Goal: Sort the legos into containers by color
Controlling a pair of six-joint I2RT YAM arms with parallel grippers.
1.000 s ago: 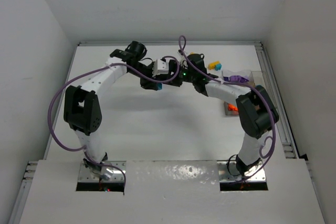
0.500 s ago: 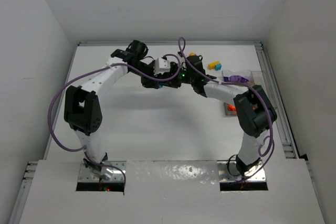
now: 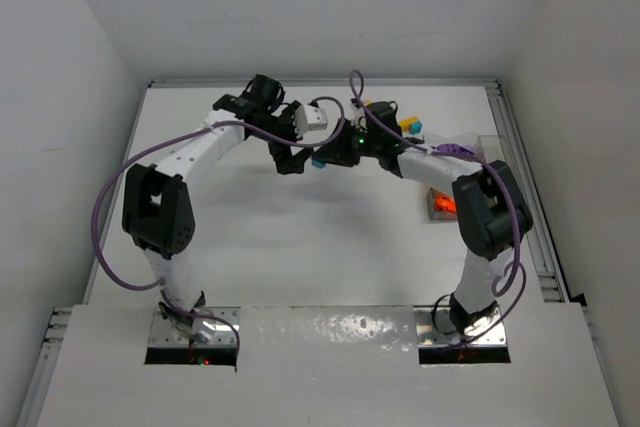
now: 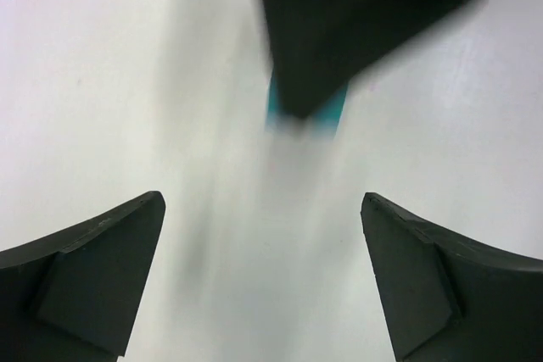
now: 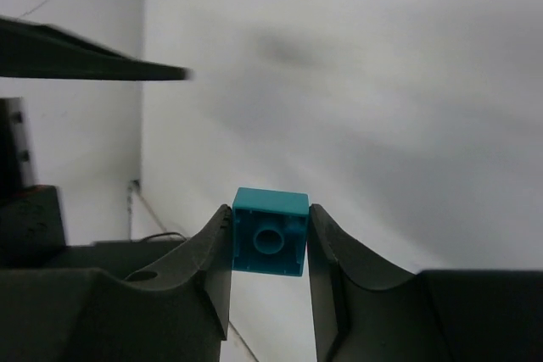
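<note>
Straight ahead of the left gripper (image 4: 263, 218), at 12 o'clock between its spread fingers, the right gripper (image 5: 269, 219) clamped on a teal brick (image 5: 270, 239) blocks the way. Seen from above, bare table (image 3: 300, 247) lies free from 5 to 7 o'clock of the pair. Loose legos (image 3: 408, 125) and the container (image 3: 432, 212) stand between 2 and 4 o'clock.

Teal brick (image 4: 336, 114) mostly hidden behind right hand (image 4: 307, 95), both motion-blurred
</note>
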